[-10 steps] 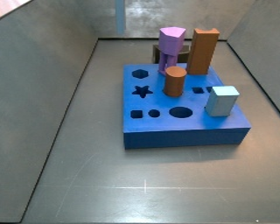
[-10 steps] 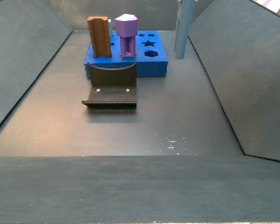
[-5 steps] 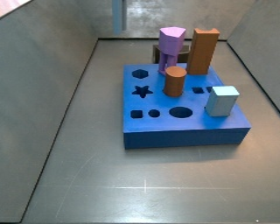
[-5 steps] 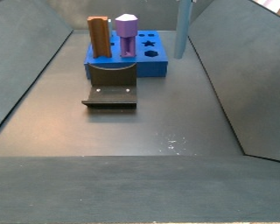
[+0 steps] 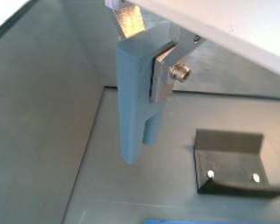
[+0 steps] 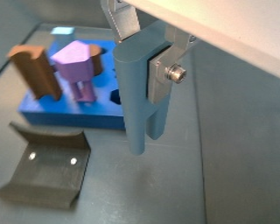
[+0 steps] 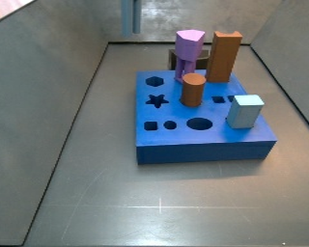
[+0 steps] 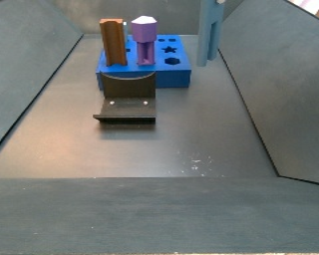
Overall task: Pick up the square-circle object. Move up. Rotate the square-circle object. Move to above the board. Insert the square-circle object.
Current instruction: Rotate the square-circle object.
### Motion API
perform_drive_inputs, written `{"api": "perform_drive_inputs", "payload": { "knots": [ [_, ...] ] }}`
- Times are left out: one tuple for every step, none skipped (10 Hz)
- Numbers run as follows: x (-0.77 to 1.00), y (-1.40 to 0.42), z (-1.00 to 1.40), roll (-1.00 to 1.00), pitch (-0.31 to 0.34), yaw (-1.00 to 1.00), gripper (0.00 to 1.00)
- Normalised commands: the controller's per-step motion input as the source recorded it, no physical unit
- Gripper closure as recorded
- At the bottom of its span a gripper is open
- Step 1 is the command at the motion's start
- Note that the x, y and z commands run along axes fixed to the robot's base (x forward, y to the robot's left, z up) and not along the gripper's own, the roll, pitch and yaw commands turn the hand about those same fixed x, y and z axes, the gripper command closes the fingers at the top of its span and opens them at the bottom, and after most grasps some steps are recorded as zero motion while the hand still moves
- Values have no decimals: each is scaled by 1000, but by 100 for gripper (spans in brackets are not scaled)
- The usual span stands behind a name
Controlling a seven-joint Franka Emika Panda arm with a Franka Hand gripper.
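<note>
My gripper (image 5: 146, 48) is shut on the square-circle object (image 5: 136, 105), a tall slim grey-blue peg that hangs upright, high above the floor. Both wrist views show a silver finger (image 6: 166, 74) pressed flat on one face of the square-circle object (image 6: 140, 101). In a side view the peg (image 8: 207, 30) comes down from the top edge, beside the far right corner of the board (image 8: 175, 76). The board (image 7: 203, 145) is a bright-blue block with dark star, hexagon, oval and square holes. It lies below and off to one side of the peg (image 6: 49, 114).
On the board stand a purple pentagonal peg (image 7: 188, 48), a tall brown block (image 7: 224, 55), a brown cylinder (image 7: 193, 91) and a pale-blue cube (image 7: 246, 111). The fixture (image 8: 127, 105) stands on the floor in front of the board. Grey walls enclose the floor.
In a side view the held peg has turned in place. The pieces on the board have not moved.
</note>
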Motion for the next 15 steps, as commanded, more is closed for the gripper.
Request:
{"api": "perform_drive_inputs", "payload": {
  "knots": [
    [-4, 4, 1, -20, -9, -1000, 100],
    [-4, 4, 1, -24, -11, -1000, 100],
    [-4, 5, 0, -30, -13, -1000, 100],
    [-4, 5, 0, -33, -15, -855, 100],
    [-4, 5, 0, -33, -14, -610, 100],
    [-4, 5, 0, -33, -14, -356, 100],
    [-4, 5, 0, -33, -14, -232, 100],
    [0, 0, 0, -17, -7, -1000, 100],
    [0, 3, 0, -18, -8, -1000, 100],
    [0, 4, 0, -22, -9, -1000, 100],
    [0, 4, 0, -26, -11, -1000, 100],
    [-1, 5, 0, -34, -14, -968, 100],
    [-1, 5, 0, -34, -14, -711, 100],
    [-1, 5, 0, -34, -14, -548, 100],
    [-1, 5, -1, -34, -14, -257, 100]
  ]
}}
